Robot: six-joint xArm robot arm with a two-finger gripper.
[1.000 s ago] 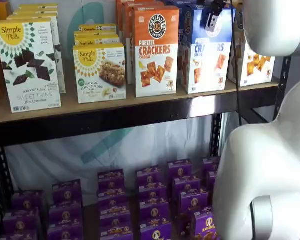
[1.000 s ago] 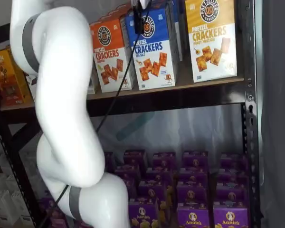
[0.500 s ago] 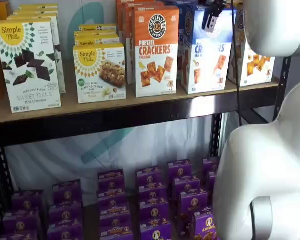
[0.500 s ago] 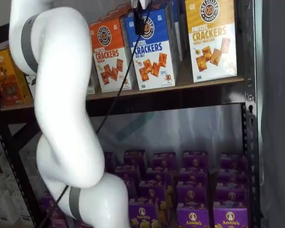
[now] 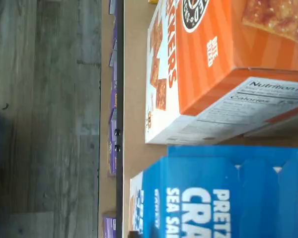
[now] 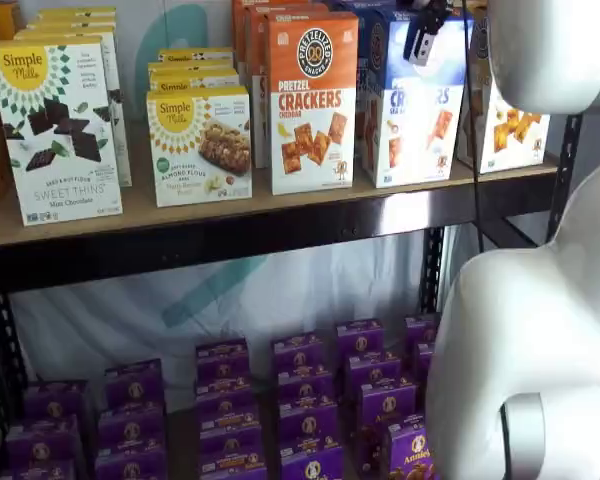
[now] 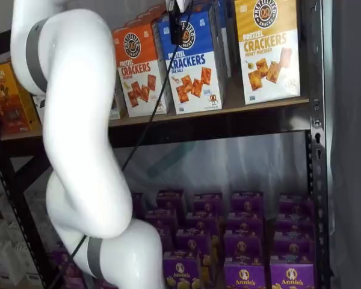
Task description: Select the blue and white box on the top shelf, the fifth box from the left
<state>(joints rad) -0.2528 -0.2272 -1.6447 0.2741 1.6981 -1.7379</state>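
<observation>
The blue and white box (image 6: 412, 115) stands on the top shelf (image 6: 130, 210) between an orange box and a yellow one; it also shows in a shelf view (image 7: 195, 66). My gripper (image 6: 421, 36) hangs in front of the box's upper face, black fingers pointing down with a cable beside them, and it also shows in a shelf view (image 7: 175, 27). No gap between the fingers shows, and no box is in them. The wrist view shows the box's blue top (image 5: 228, 193) close below the camera, with the shelf board (image 5: 134, 99) beside it.
The orange Cheddar box (image 6: 313, 100) stands just left of the blue one, the yellow-and-white cracker box (image 7: 268, 48) to its right. Simple Mills boxes (image 6: 55, 130) fill the shelf's left. Purple boxes (image 6: 300, 400) sit on the lower level. My white arm (image 7: 78, 120) stands before the shelves.
The gripper has stayed in front of the blue box's top, almost still. The arm's elbow has shifted slightly to the left.
</observation>
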